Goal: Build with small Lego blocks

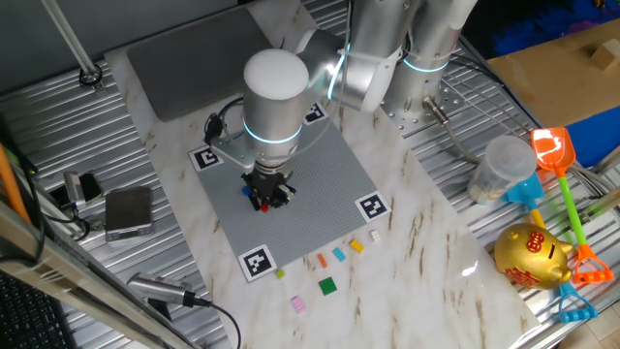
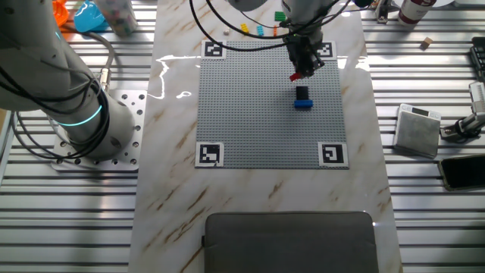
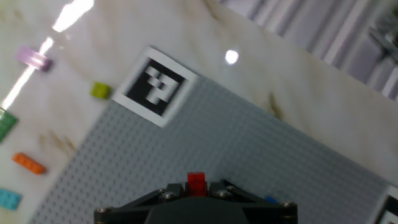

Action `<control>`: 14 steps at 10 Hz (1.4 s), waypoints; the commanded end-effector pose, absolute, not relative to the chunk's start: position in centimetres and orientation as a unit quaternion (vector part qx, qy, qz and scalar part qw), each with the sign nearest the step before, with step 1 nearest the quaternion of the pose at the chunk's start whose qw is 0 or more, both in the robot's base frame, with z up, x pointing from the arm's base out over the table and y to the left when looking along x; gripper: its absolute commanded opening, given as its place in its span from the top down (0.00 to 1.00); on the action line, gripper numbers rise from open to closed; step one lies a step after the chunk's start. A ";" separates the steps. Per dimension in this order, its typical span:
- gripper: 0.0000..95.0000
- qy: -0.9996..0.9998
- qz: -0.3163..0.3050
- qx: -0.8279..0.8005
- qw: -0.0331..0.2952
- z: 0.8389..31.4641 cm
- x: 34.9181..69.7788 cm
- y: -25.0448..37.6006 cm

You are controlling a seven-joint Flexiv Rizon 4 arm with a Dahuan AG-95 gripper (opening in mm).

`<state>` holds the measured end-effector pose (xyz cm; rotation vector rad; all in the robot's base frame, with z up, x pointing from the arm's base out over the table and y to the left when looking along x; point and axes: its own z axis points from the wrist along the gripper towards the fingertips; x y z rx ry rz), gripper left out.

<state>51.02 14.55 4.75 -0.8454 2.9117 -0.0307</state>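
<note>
My gripper [image 3: 196,184] is shut on a small red Lego block [image 3: 196,181], held just above the grey baseplate [image 1: 320,184]. In the other fixed view the red block [image 2: 296,76] hangs at the fingertips, a little beyond a blue and black stack [image 2: 303,99] standing on the baseplate [image 2: 250,106]. In one fixed view the gripper [image 1: 268,197] is over the plate's left part, with red and blue [image 1: 258,201] showing under it. Loose small Lego blocks lie on the marble off the plate: orange [image 1: 322,260], light blue [image 1: 339,254], yellow [image 1: 356,245], green [image 1: 327,285], pink [image 1: 298,304].
Black-and-white markers sit at the baseplate corners [image 1: 256,263]. A grey pad [image 2: 288,241] lies on the marble past the plate. A small grey box [image 1: 128,210] and cables sit on the ribbed metal at left; a golden piggy bank [image 1: 531,257], toy shovel and rake at right.
</note>
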 end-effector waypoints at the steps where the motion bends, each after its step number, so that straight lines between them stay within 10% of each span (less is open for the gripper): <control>1: 1.00 0.937 -0.018 -0.346 0.052 4.7 51.0 14.6; 14: 1.00 0.996 0.000 -0.055 0.069 2.8 53.0 12.5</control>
